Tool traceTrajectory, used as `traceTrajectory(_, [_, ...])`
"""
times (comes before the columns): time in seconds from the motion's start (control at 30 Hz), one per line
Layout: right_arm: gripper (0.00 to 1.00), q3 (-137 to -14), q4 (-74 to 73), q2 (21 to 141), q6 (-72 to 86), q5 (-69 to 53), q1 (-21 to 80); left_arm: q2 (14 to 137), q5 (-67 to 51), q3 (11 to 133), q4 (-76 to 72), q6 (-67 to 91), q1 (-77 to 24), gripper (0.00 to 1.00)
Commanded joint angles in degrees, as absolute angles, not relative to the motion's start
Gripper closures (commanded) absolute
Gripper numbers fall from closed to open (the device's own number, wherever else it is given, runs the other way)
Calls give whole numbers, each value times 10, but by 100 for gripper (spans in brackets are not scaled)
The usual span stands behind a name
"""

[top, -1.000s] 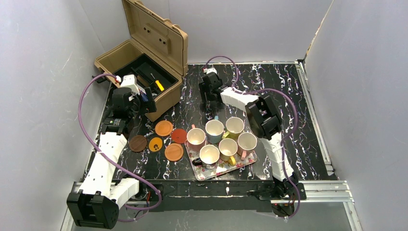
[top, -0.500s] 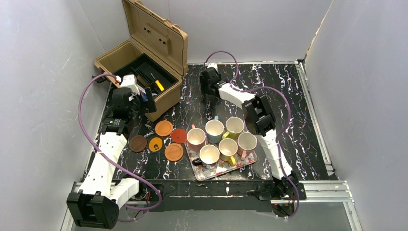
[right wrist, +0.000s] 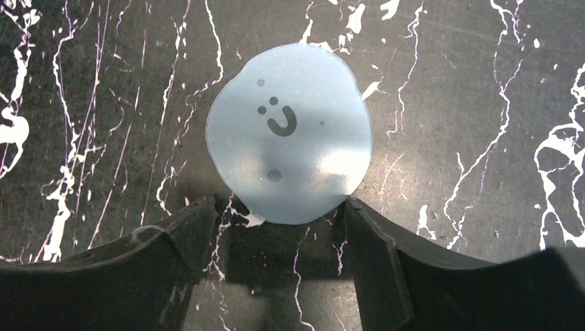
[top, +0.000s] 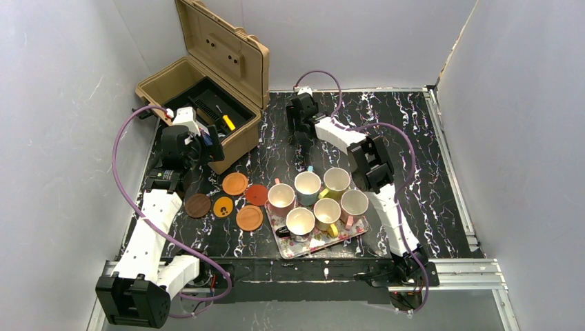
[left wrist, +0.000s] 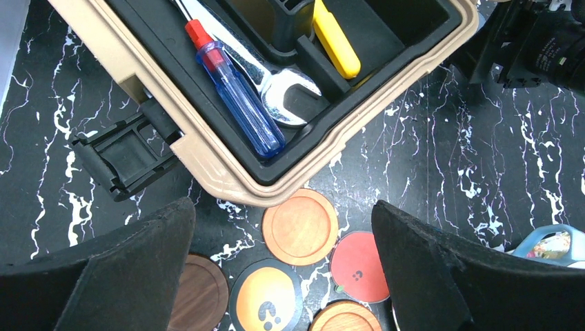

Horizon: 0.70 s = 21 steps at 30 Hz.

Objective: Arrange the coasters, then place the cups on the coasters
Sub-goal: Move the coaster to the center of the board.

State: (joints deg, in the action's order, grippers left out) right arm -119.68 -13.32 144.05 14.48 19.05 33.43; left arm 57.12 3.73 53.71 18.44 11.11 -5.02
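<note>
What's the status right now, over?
Left gripper open above coasters beside toolbox. Right gripper open, straddling blue-grey coaster. Cups on tray, none placed. Nothing blocking.

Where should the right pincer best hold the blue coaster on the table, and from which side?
Probably by its rim, coming straight down from above: the blue coaster lies flat and thin on the table, so only opposite edges offer the open right pincer a hold.

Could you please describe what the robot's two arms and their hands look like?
The left arm and right arm have white shells, black joints and black bases. A purple cable loops along each. The left hand and right hand are black, each with two broad matte fingers.
</note>
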Motion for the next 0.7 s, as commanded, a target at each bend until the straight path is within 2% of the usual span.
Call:
traceTrajectory(0.0, [20, -1158, -179, 1408, 137, 156, 333, 568, 30, 549, 191, 110, -51, 2])
traceTrajectory(0.33, [7, -992, -142, 1223, 124, 112, 333, 543, 11, 528, 196, 117, -56, 2])
traceTrajectory(0.67, [5, -831, -130, 1034, 101, 74, 334, 424, 9, 467, 274, 149, -101, 9])
